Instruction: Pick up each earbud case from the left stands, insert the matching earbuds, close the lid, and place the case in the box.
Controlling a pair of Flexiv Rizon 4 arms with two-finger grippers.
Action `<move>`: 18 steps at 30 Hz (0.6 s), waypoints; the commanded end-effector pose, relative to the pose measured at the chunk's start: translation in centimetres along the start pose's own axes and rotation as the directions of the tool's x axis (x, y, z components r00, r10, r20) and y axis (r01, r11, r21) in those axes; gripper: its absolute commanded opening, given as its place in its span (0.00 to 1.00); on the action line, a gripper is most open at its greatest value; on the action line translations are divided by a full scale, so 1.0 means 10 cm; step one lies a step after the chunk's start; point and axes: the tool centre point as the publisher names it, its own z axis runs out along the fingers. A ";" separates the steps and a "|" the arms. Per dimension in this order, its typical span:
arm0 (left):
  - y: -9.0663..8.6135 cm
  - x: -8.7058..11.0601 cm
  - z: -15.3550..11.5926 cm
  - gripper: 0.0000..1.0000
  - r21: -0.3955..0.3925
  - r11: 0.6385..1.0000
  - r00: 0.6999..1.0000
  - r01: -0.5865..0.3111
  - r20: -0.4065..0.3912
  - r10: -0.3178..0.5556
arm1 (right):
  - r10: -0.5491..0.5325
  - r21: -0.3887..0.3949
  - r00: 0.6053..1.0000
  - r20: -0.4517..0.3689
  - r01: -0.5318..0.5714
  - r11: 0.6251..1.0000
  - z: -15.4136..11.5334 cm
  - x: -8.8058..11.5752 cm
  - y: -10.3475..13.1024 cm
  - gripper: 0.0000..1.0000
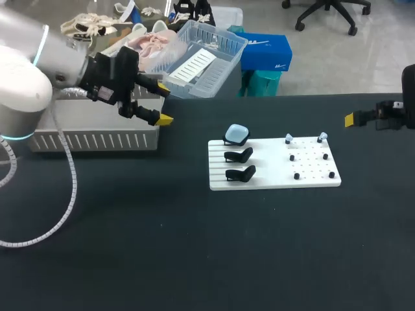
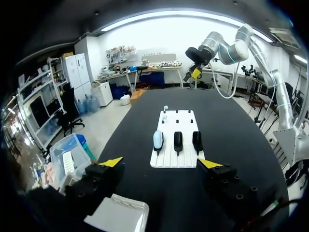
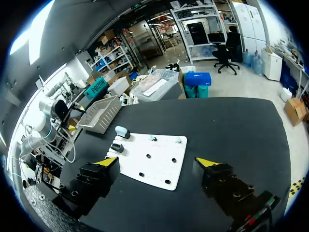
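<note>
A white board [image 1: 272, 180] lies mid-table. At its left end a light blue earbud case [image 1: 237, 134] sits on the far stand, with two bare black stands [image 1: 239, 164] in front of it. Two small pale earbuds [image 1: 289, 138] [image 1: 322, 137] sit on pegs at the board's far right. My left gripper [image 1: 159, 103] hangs open above the table left of the board. In the left wrist view this gripper [image 2: 160, 163] is empty, with the case [image 2: 158, 140] ahead of it. My right gripper [image 1: 353, 118] is at the right edge; the right wrist view shows it [image 3: 157, 162] open and empty to the right of the board [image 3: 159, 150], the case [image 3: 121, 131] ahead.
A grey slotted box [image 1: 97, 137] stands on the table at the far left, under my left arm; its corner [image 2: 116, 215] shows below the left gripper. Several black pegs [image 1: 311, 165] dot the board's right half. Black tabletop surrounds the board.
</note>
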 end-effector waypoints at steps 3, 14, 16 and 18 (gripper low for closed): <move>0.01 0.01 0.24 1.00 0.009 1.000 1.000 -0.028 -0.002 0.028 | 0.000 0.000 1.000 0.000 0.000 1.000 0.00 0.00 0.00 1.00; -0.05 0.05 0.55 1.00 0.027 1.000 0.999 0.007 -0.031 -0.006 | 0.000 0.000 1.000 0.000 0.000 1.000 0.00 0.00 0.00 1.00; -0.06 0.05 0.61 1.00 0.029 0.999 0.999 0.016 -0.037 -0.015 | 0.000 0.000 1.000 0.000 0.000 1.000 0.00 0.00 0.00 1.00; -0.07 0.04 0.67 1.00 0.032 0.999 0.999 0.021 -0.043 -0.020 | 0.000 0.000 1.000 0.000 0.000 1.000 0.00 0.00 0.00 1.00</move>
